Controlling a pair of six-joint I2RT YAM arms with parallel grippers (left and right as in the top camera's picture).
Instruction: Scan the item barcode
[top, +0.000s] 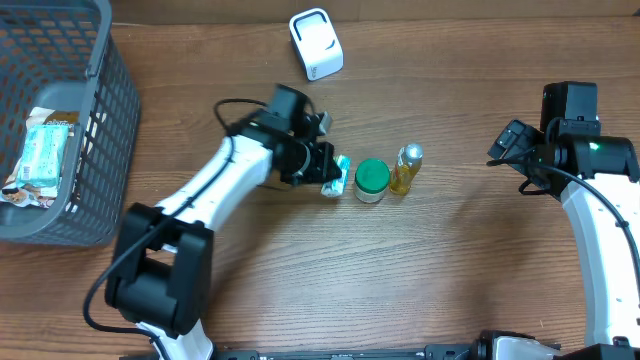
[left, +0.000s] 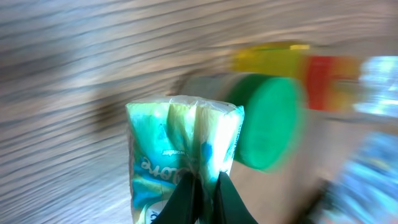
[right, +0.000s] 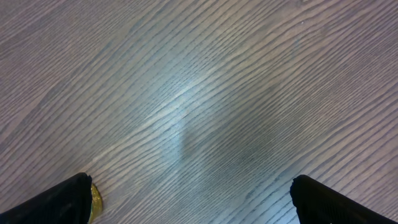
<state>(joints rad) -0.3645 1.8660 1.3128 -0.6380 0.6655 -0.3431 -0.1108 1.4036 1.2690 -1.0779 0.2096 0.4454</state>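
One packet clamped in left end effector; right end effector spread, well apart.

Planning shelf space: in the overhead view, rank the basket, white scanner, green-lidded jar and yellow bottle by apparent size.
1. basket
2. white scanner
3. green-lidded jar and yellow bottle: look alike, left unranked.

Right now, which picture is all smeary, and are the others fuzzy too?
Left wrist: the lid, bottle and table are streaked with blur, while the packet in the left gripper looks sharper. Right wrist: sharp wood grain, with a pale glare patch on the table. Overhead: clear except for the motion-blurred left arm, evenly lit.
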